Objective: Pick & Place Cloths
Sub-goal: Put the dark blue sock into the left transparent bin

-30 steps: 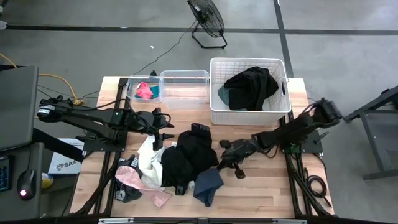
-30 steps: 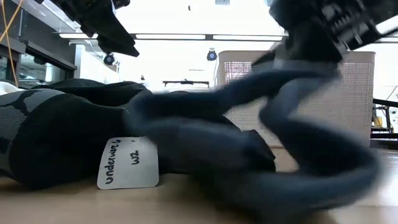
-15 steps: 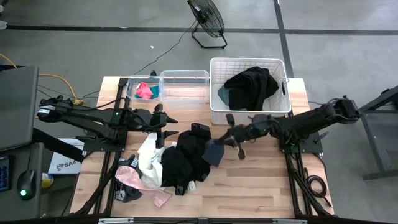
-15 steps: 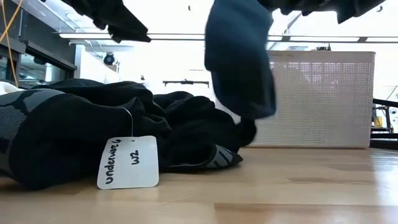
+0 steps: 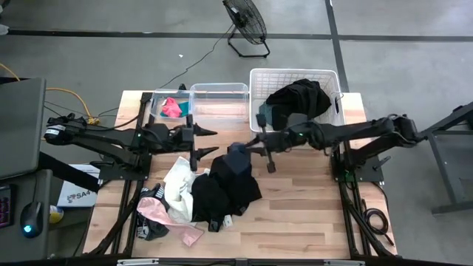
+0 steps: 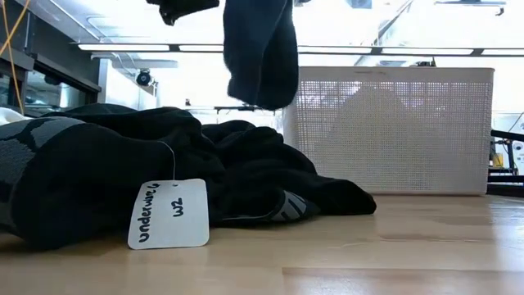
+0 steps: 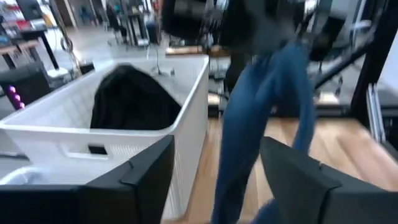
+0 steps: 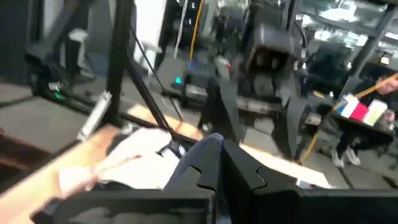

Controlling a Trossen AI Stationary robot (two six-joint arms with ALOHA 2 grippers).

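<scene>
The right gripper point(image 5: 260, 144) is up in the air near the middle of the desk point(image 5: 310, 214). Its fingers are pinched shut on a navy cloth point(image 5: 237, 157). The cloth hangs down from them, off the desk, just above the far edge of the pile of cloths point(image 5: 203, 193). From low down, the hanging cloth point(image 6: 260, 53) dangles in front of the white basket point(image 6: 393, 131).

The left gripper point(image 5: 205, 142) is close by, across from the hanging cloth. Its two fingers point(image 7: 143, 177) are spread apart and hold nothing. The navy cloth point(image 7: 261, 118) hangs just past them.

The pile has black, white and pink cloths, and lies on the front left part of the desk. A white paper tag point(image 6: 169, 215) is tied to one black cloth. More dark cloths point(image 5: 299, 100) sit in the white basket point(image 5: 255, 133). A pink cloth point(image 5: 171, 107) lies in a clear bin point(image 5: 157, 96).
</scene>
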